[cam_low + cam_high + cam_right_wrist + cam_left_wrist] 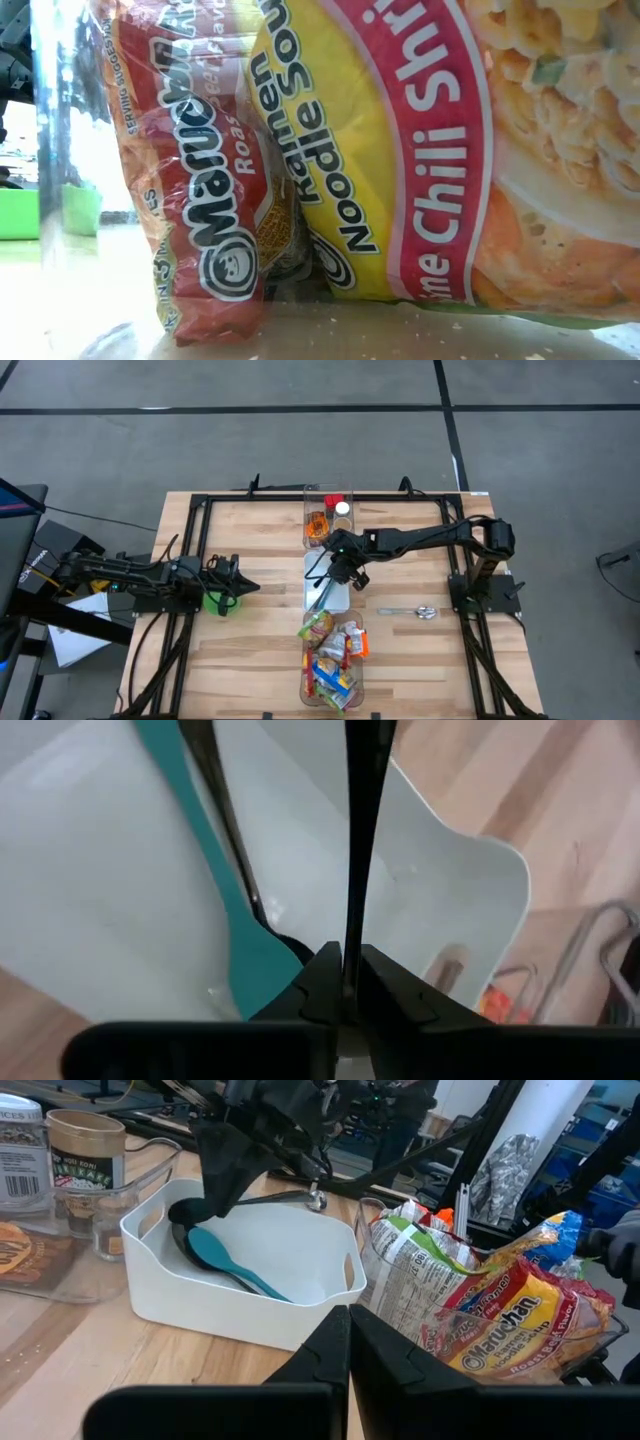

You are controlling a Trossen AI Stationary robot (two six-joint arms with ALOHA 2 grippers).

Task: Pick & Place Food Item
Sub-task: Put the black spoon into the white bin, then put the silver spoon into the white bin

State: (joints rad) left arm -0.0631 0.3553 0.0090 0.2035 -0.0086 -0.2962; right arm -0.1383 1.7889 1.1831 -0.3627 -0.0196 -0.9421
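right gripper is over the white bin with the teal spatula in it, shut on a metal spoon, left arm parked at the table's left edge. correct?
One thing is off: the right gripper is shut on a thin black utensil handle, not a metal spoon. The right wrist view shows it. The metal spoon lies on the table, apart from the bin. The rest holds: the white bin holds the teal spatula, and the left gripper waits at the left edge.

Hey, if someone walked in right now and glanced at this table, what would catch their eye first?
Probably the right gripper reaching over the white bin at the table's middle, shut on a black utensil beside a teal spoon. Next, the clear container of bright ramen packets at the table's near edge.
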